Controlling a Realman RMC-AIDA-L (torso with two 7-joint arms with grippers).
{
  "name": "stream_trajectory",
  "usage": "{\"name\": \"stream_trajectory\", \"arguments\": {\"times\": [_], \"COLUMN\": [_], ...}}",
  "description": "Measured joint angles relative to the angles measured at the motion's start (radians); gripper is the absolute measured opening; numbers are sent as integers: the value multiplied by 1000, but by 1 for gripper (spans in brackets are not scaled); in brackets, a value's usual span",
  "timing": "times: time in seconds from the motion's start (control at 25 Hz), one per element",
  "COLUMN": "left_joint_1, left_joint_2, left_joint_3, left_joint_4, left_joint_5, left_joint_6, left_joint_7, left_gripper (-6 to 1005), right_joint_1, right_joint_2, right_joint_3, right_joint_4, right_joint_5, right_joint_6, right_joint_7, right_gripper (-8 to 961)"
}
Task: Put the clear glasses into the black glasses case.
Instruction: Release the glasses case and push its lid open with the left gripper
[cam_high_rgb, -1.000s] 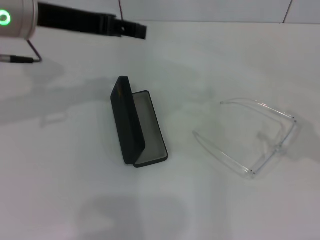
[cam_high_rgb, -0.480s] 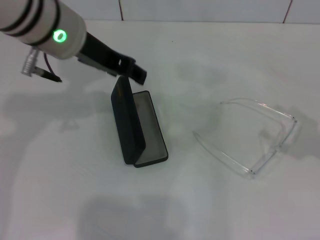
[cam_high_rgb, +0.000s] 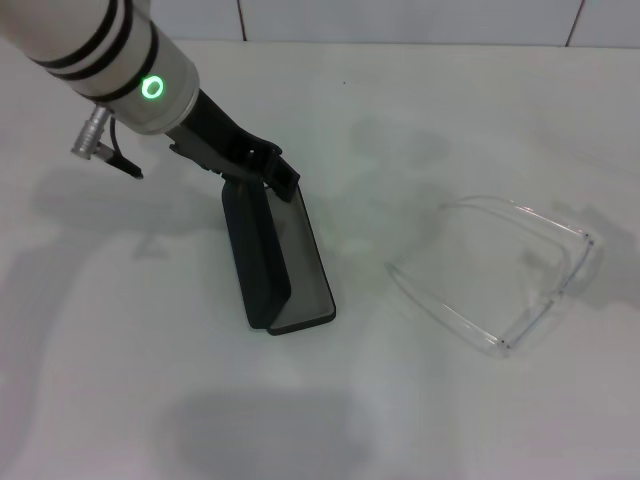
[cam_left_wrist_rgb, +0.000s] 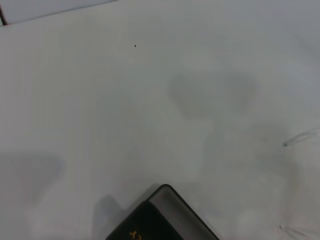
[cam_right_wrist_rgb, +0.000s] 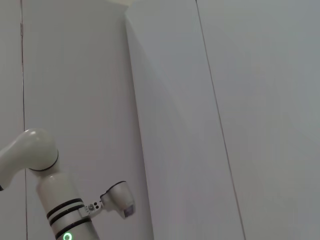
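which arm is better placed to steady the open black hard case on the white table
Left. The left gripper hangs right at the far end of the black clamshell case; the right arm is absent from the head view, its camera facing a wall.

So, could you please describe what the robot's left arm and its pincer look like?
The left arm is a white cylinder with three black bands and a glowing green ring light. A silver cable connector sticks out at its side. Beyond it, the wrist narrows into an angular black left pincer. The right wrist view shows the same white, black-banded arm.
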Motion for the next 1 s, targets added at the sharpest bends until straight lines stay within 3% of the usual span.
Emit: {"name": "stream_trajectory", "arguments": {"times": [1.0], "left_joint_1": [-64], "left_joint_2": [-1], "left_joint_3": [4], "left_joint_4": [-137], "left_joint_5": [32], "left_joint_6": [-7], "left_joint_7": [1], "left_gripper": [670], "right_joint_1": [8], "right_joint_2": [2], "right_joint_3": [-6], "right_joint_4": [0], "right_joint_5": [0], "right_joint_6": [10], "right_joint_7": [-10], "right_gripper": [873]}}
